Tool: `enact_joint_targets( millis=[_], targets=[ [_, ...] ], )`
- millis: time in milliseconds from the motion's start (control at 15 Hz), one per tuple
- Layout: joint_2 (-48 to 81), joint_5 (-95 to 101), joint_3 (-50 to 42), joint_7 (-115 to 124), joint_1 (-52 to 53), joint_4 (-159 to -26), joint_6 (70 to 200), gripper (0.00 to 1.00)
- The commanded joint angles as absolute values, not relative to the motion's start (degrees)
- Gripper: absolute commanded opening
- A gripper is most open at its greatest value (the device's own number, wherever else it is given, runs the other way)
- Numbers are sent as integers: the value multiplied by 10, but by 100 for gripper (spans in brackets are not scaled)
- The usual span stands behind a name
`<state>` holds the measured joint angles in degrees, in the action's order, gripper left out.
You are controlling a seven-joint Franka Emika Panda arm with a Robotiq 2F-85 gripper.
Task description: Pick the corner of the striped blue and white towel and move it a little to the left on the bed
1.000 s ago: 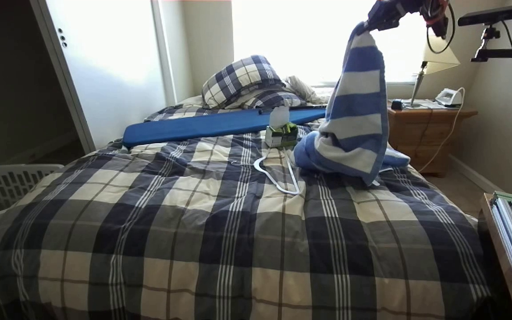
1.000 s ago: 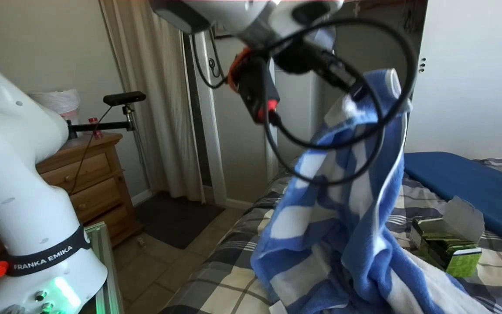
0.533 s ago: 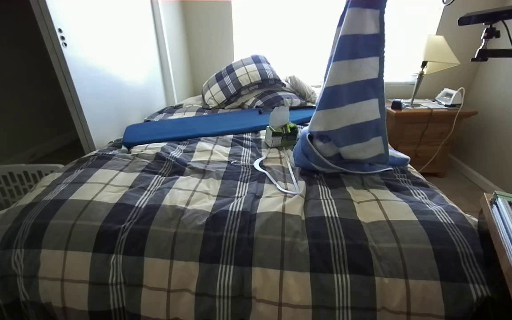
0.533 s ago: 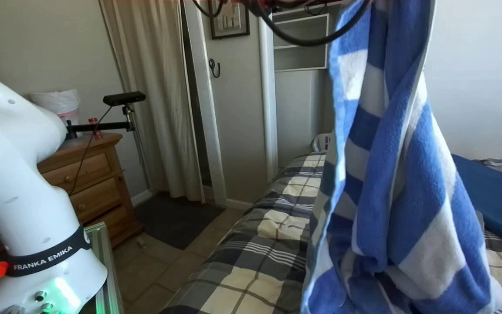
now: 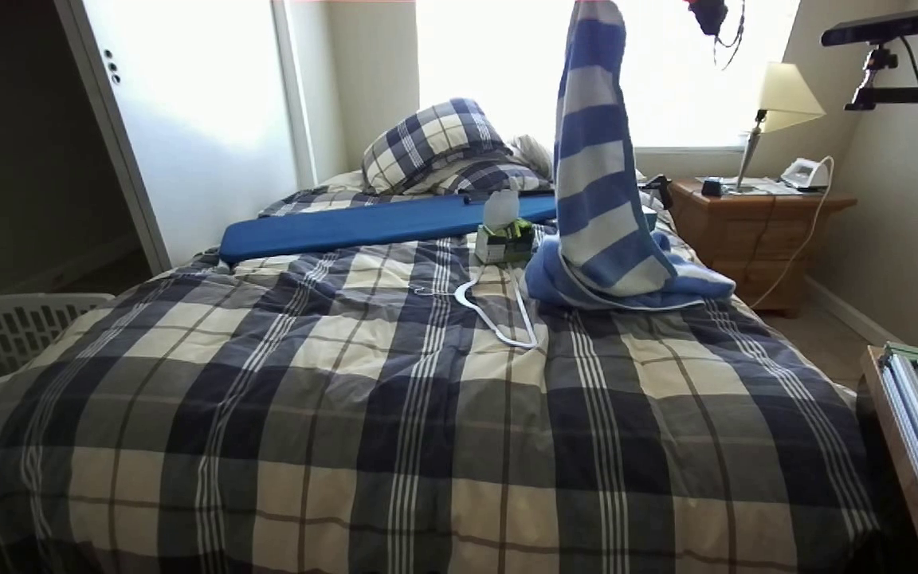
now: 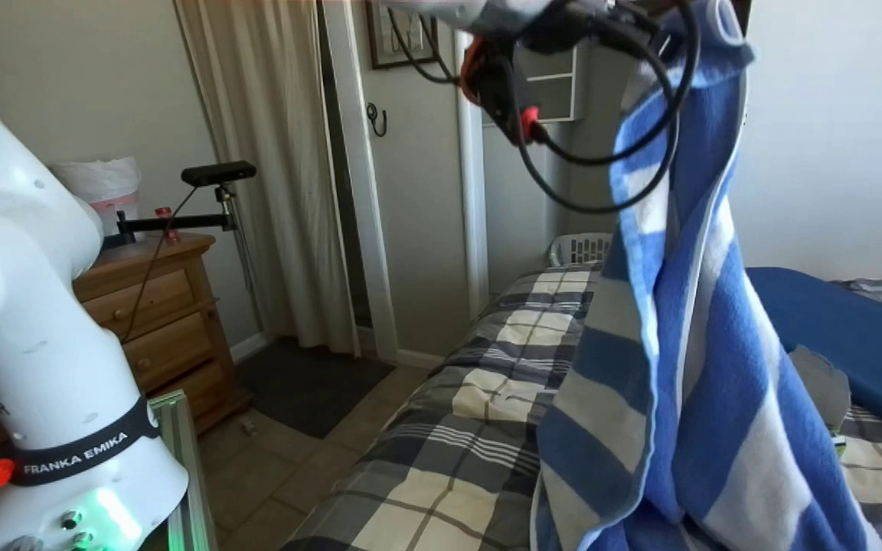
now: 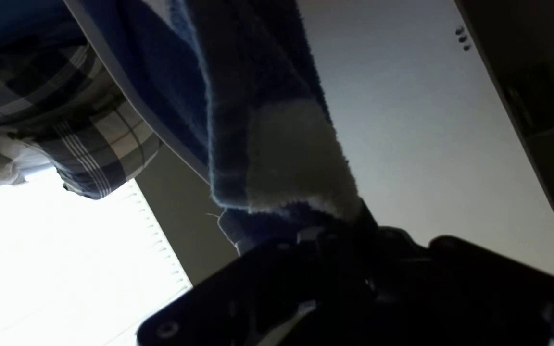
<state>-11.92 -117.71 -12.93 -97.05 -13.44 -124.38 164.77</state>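
Pick done, I judge: my Robotiq gripper [image 7: 338, 228] is pinching the upper end of the blue-and-white striped towel [image 5: 596, 151], which hangs from it with its lower folds on the plaid-covered bed [image 5: 307, 446]; lowering it leftward and letting go appear to remain

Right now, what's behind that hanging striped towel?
In an exterior view, a box and the blue board are partly behind the striped towel. The box's raised flap shows; most of its body is covered. What else the towel hides there can't be seen.
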Motion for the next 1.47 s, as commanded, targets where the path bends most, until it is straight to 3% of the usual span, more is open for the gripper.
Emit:
enact_joint_targets(
  millis=[0, 333, 400, 467, 800, 867, 1000, 1133, 1400],
  targets=[
    [-17, -1269, -113, -1072, -132, -1218, 1611, 2],
    [132, -1361, -90, -1169, -110, -1178, 1523, 2],
    [73, -1334, -96, -1143, -119, -1220, 1537, 2],
    [94, -1336, -93, -1146, -115, -1215, 1531, 8],
    [86, -1336, -97, -1145, -118, -1213, 1532, 8],
    [85, -1336, -97, -1145, -118, -1213, 1532, 2],
    [147, -1442, -103, -1233, -104, -1143, 1584, 2],
    [208, -1528, -126, -1306, -88, -1072, 1617, 2],
    [317, -1446, -255, -1183, -6, -954, 1660, 2]
  ],
)
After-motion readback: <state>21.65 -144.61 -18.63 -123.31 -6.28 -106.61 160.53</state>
